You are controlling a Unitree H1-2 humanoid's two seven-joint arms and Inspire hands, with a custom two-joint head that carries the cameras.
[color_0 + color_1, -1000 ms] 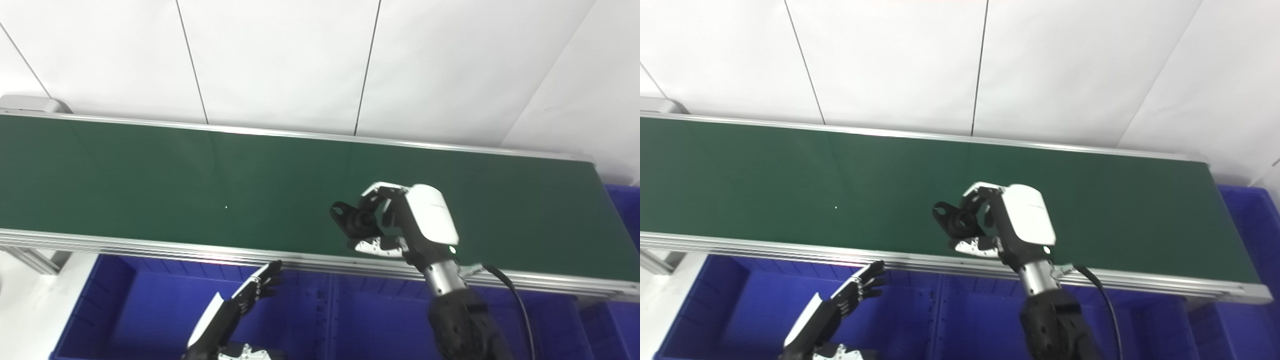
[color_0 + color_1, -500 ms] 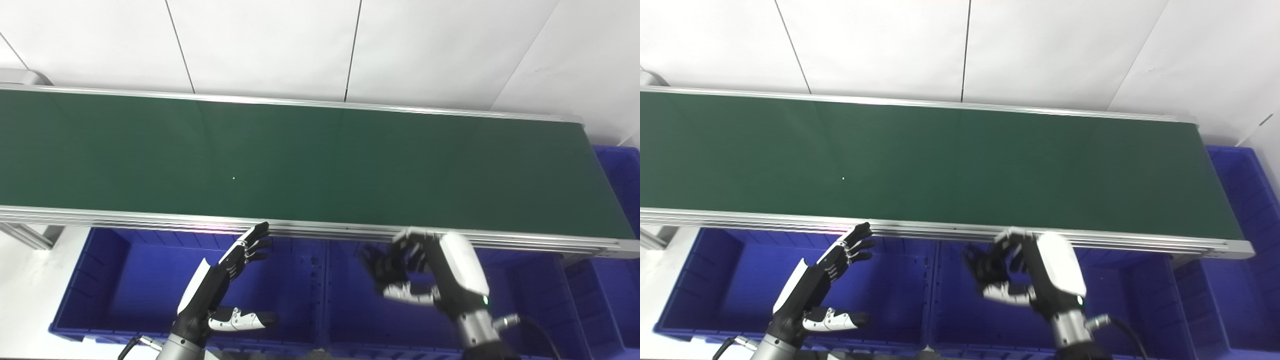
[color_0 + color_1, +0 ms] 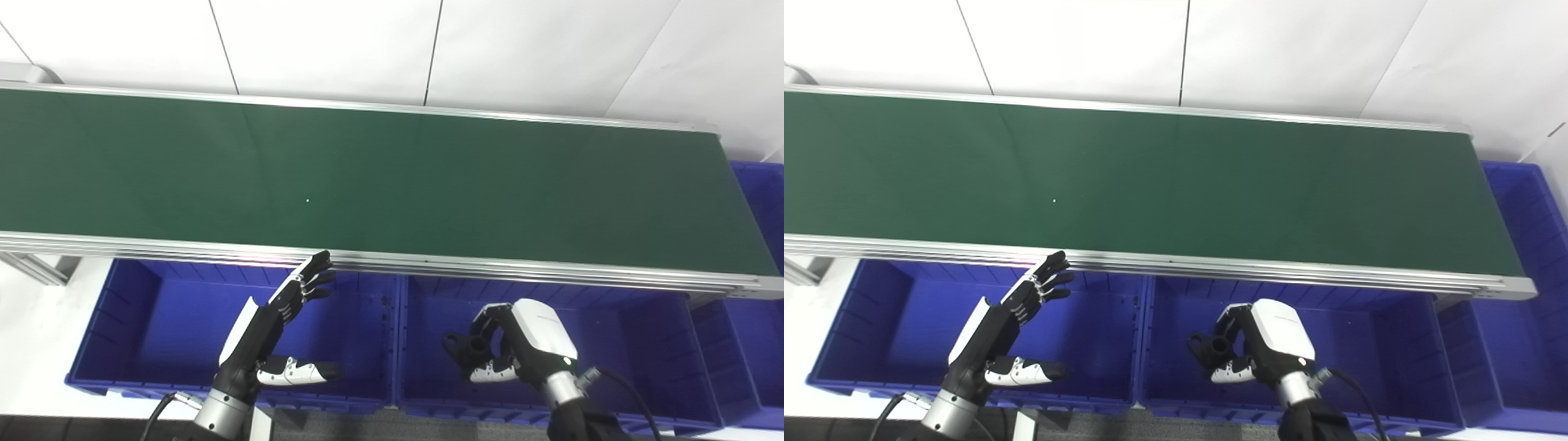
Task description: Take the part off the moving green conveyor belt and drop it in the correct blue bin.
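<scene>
Gripping the part (image 3: 463, 349), the right hand (image 3: 520, 346) hangs over the middle bin (image 3: 637, 343), on the near side of the belt (image 3: 392, 184). Its fingers (image 3: 487, 315) curl over the top of the black piece and the thumb presses in from below, so the hand is clamped on it. The part pokes out to the left of the palm, with a round hole showing in a tab at its free end. Whether it touches the bin floor cannot be told from either eye view; it sits over the left half of that bin, close to the wall shared with the left bin (image 3: 153, 331).

Over to the left hand (image 3: 1013, 324): it holds nothing, fingers straight and spread, tips reaching up near the belt's near rail (image 3: 1213, 266), thumb stuck out sideways to the right. It hangs over the right half of the left bin, well apart from the right hand.

The belt itself runs green and bare across the view, just a tiny white speck (image 3: 307, 200) on it left of centre. A third bin (image 3: 1528, 245) stands past the belt's right end. Behind the belt rises a white panelled wall (image 3: 331, 49).
</scene>
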